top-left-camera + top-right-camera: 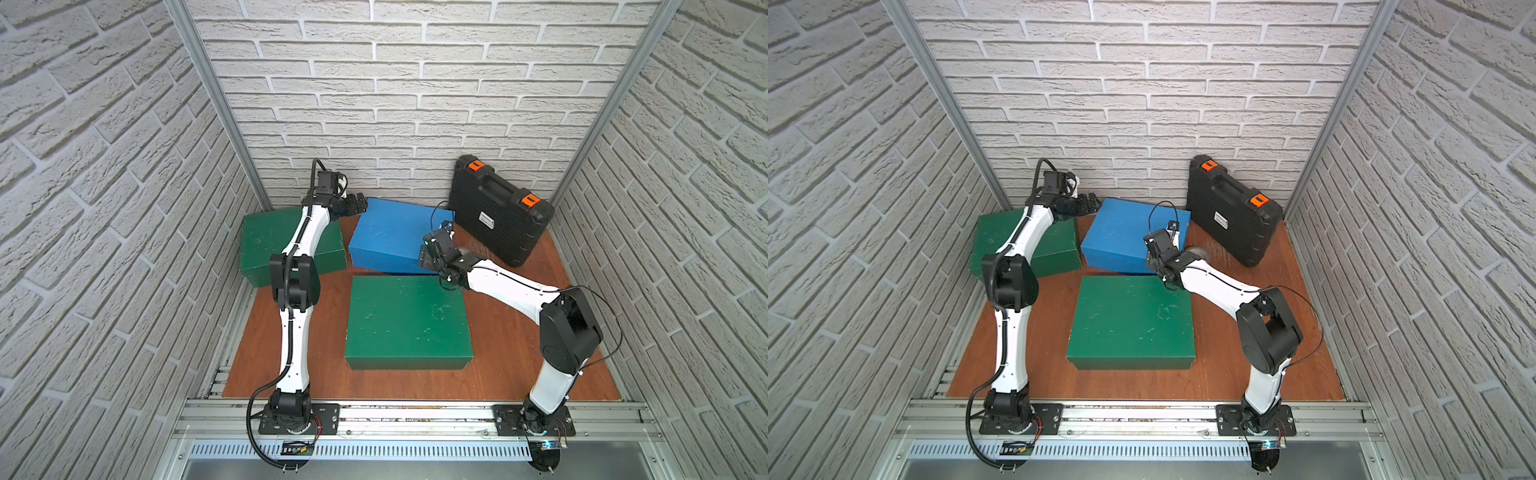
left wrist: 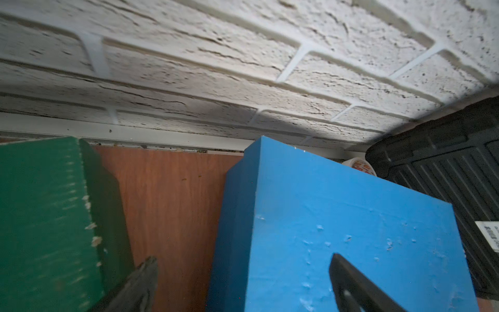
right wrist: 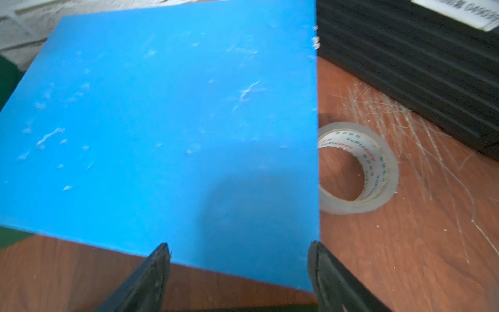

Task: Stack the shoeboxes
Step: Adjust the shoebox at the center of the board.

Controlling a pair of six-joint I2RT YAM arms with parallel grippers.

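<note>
Brick walls enclose a wooden tabletop. Two green shoeboxes sit at nine and six, one blue shoebox at twelve. Left pincer and right pincer stand spread.

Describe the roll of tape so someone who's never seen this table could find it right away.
Start at the black tool case by the back wall. On the wooden table between it and the blue shoebox lies a roll of clear tape, the only round thing there.

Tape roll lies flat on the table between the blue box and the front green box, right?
Wrong neighbour. The tape roll lies flat on the table between the blue box and the black tool case, not the front green box. The right wrist view shows it.
</note>
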